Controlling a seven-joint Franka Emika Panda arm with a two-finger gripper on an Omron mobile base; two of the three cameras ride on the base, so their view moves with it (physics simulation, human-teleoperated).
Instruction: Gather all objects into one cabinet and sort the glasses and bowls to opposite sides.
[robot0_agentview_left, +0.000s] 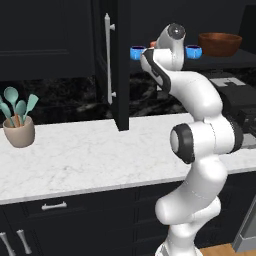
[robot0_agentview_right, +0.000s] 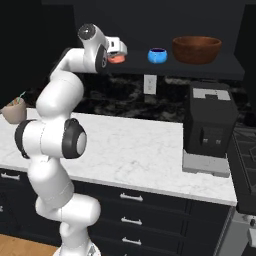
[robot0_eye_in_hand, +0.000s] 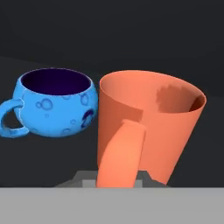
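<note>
My gripper reaches into the open black cabinet at the left end of its dark shelf. It is shut on the orange-red cup, which sits slightly tilted between the fingers and hides their tips. Close beside the cup on the left stands a glossy blue mug. The cup's edge peeks out past my arm. A blue bowl sits mid-shelf. To its right rests the large brown bowl.
The cabinet door hangs open with its long silver handle facing me. A beige pot of teal spoons stands on the white marble counter. A black appliance occupies the counter's right end.
</note>
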